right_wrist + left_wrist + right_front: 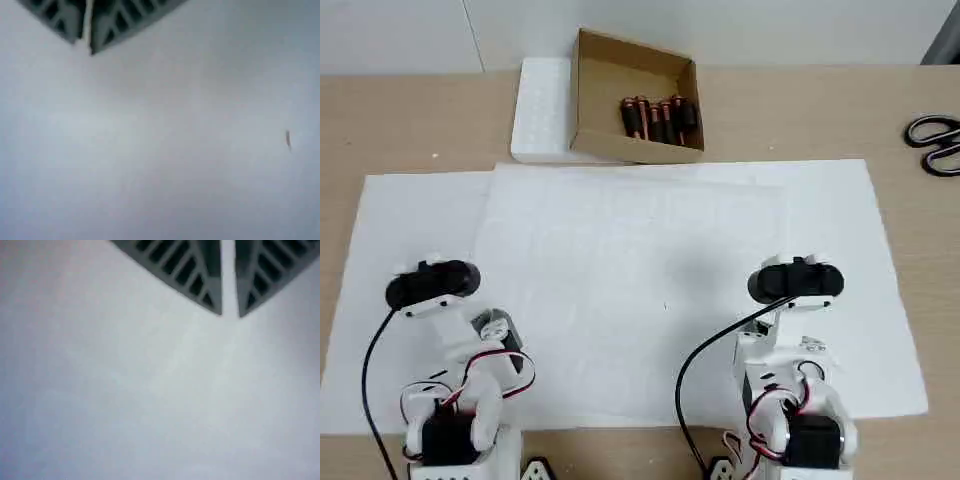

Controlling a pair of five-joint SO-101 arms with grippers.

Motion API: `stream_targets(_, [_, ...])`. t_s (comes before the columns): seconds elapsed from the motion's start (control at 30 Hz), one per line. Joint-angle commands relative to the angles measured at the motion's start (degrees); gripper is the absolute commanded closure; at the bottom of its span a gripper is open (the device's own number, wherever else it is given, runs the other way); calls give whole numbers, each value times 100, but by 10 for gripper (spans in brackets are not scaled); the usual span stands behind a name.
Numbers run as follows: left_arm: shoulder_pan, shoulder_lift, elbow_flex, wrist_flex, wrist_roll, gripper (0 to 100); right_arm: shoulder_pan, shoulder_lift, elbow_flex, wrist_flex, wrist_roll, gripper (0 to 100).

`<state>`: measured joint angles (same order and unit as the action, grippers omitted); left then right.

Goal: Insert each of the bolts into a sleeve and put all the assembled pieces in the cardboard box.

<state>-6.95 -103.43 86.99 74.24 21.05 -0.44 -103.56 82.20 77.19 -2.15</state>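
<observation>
The cardboard box (602, 98) stands at the back of the table, tilted a little. Several assembled bolt-and-sleeve pieces (660, 118), dark with copper ends, lie side by side in its right half. Both arms are folded back at the table's near edge, the left arm (432, 283) and the right arm (796, 280). My left gripper (230, 315) is shut with only a thin slit between its ribbed grey fingers, just above white paper. My right gripper (84, 47) is shut the same way over the paper, holding nothing.
A large white paper sheet (640, 260) covers the middle of the table. A white foam block (542, 110) lies against the box's left side. Black scissors (935, 143) rest at the far right edge. A small dark speck (288, 140) marks the paper.
</observation>
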Motion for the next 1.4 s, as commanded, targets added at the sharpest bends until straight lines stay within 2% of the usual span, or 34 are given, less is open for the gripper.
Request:
stream_targets(0.0, [9, -70, 136, -149, -44, 994, -4, -48, 149, -127, 44, 995])
stream_targets(0.23, [9, -70, 365, -149, -18, 994, -13, -48, 730, -101, 44, 995])
stream_targets(0.53, [-26, -70, 365, -132, 9, 994, 4, -48, 738, -110, 35, 995])
stream_targets(0.87, [-607, -70, 382, -26, 826, 994, 22, -48, 738, -101, 9, 995])
stream_targets(1.37, [-615, -70, 391, -35, 897, 994, 4, -48, 738, -101, 26, 995])
